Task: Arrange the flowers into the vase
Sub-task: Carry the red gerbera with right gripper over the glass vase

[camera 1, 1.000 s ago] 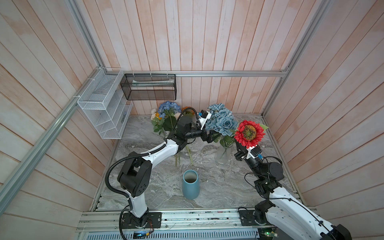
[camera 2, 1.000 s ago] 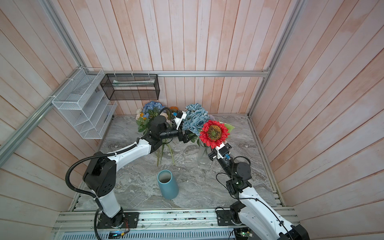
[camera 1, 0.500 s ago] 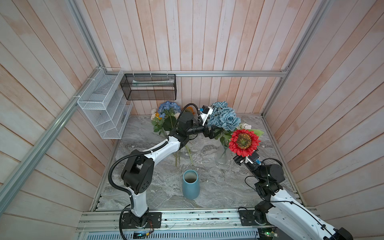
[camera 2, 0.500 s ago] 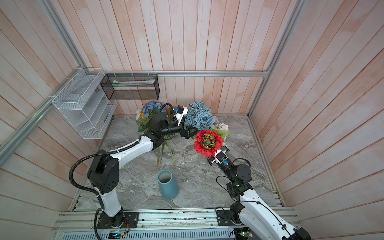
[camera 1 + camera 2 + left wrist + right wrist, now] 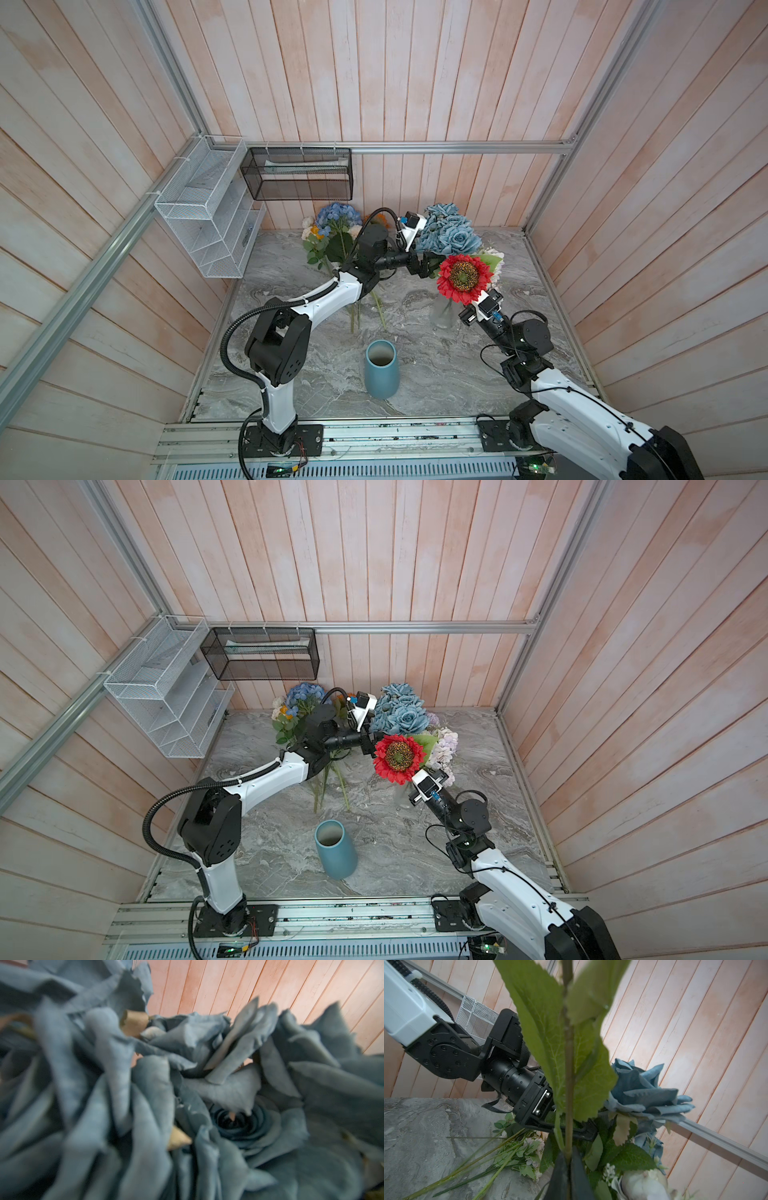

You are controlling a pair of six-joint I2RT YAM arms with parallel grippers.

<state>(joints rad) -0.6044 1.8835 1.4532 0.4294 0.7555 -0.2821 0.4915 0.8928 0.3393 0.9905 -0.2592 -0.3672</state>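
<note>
The empty blue vase (image 5: pixel 381 370) (image 5: pixel 334 850) stands upright near the front of the marble table. My right gripper (image 5: pixel 568 1164) is shut on the green stem of a red flower (image 5: pixel 463 277) (image 5: pixel 399 756), holding it upright; in both top views the bloom hides the fingertips. My left gripper (image 5: pixel 424 266) (image 5: pixel 370 744) reaches in under the dusty-blue roses (image 5: pixel 449 232) (image 5: pixel 239 1126) and stands open among their leaves. One of its fingers (image 5: pixel 571 1129) shows in the right wrist view; a leaf hides the other. More flowers with a blue hydrangea (image 5: pixel 337 214) lie at the back left.
A clear glass vase (image 5: pixel 442 316) stands under the roses and pale lilac blooms (image 5: pixel 444 746). Long stems (image 5: pixel 357 316) of the lying bunch point toward the front. A white wire rack (image 5: pixel 208 216) and a black mesh basket (image 5: pixel 299 174) hang on the back walls.
My right gripper has carried the red flower left, toward the middle and the left gripper. The left gripper has barely moved under the blue roses.
</note>
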